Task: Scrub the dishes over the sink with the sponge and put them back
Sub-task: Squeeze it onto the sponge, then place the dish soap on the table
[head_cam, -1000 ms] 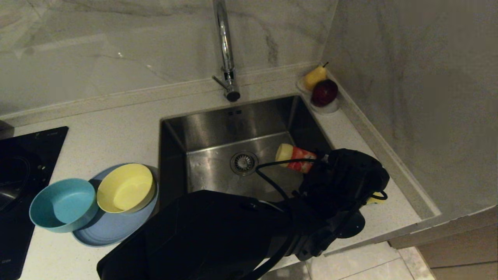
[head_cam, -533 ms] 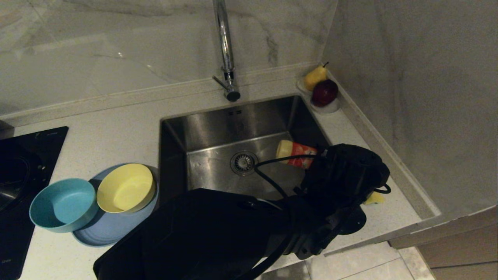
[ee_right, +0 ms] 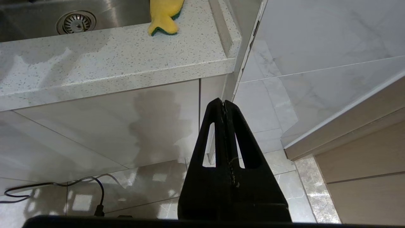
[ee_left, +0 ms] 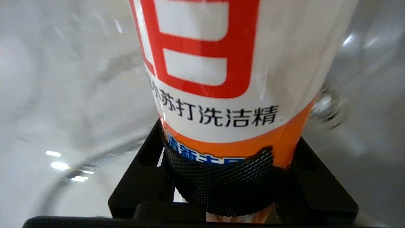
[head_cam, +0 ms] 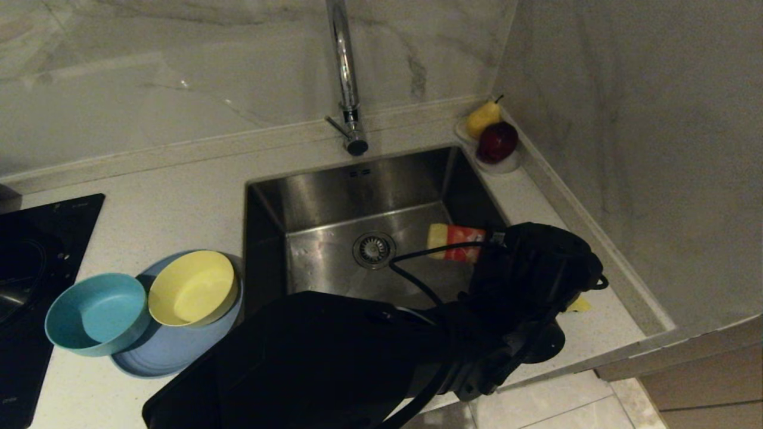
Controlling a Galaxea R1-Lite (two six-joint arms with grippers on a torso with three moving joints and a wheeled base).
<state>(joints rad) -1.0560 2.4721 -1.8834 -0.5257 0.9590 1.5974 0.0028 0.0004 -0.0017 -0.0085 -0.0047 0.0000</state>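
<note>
Sponge, yellow with green scouring layer (ee_right: 163, 15), lies on the speckled tabletop (ee_right: 104, 57) beside the left pincer (ee_left: 221, 177), which grasps an orange-and-white detergent bottle (ee_left: 227, 79) over the steel sink (head_cam: 334, 202); tilt gently, squeeze sparingly. Right pincer (ee_right: 225, 109) hangs clenched, parked.

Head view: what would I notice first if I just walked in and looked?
Probably the left tool holding a red and white dish soap bottle over the steel sink. Next, the bright dishes on the counter left of the sink: a teal bowl and a yellow bowl on a blue plate. A pear and red apple sit in the far corner.
</note>
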